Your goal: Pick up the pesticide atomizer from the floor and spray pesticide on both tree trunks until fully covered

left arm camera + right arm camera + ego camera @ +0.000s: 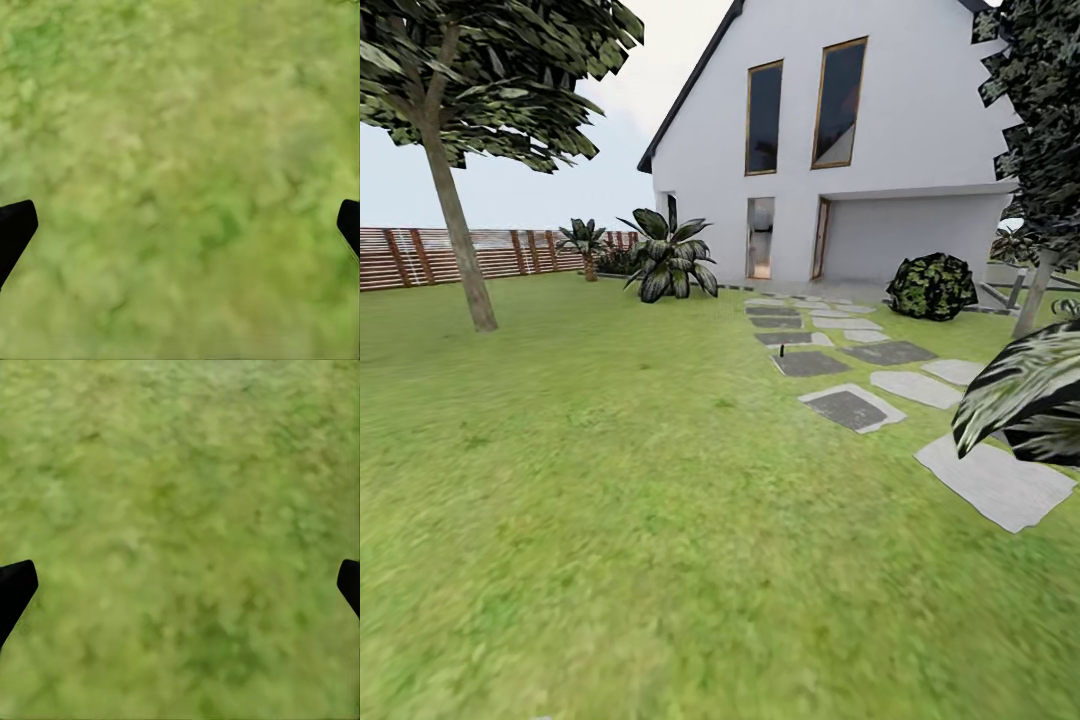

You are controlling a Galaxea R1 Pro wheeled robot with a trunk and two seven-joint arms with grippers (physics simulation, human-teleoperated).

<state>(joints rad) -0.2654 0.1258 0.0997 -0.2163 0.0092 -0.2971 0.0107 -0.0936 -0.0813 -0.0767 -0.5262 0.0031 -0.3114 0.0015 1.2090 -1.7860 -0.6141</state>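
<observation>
Your left gripper [180,229] has its jaws spread wide, one black fingertip [15,225] at each side edge of the left wrist view and nothing but blurry grass [180,150] between and beyond them; the right gripper [180,589] is released the same way, its fingertips [15,585] framing bare lawn. Both pairs face the floor with nothing between them, which reads as a carry posture while you drive, ready to come down on something small, not a reach already begun. Beyond the jaws, the head view gives you open lawn [610,500] running to a brown slatted fence [420,255], a path of grey stepping stones [850,408] leading to the white house [840,150], a broad-leaved plant [670,255] and a round bush [932,287] near the house. One tree's trunk [455,220] stands far off toward your left, leaning slightly, its long axis near vertical; a second trunk [1035,290] rises at the right edge, also a little tilted, partly behind striped leaves [1025,395]. A small dark upright thing [782,351] sits by the stones, well away from both jaws; it may be the pesticide atomizer, but it is too small to tell, so its pointing and axis stay unknown. No mist shows on either trunk, so I judge spraying not yet started.
</observation>
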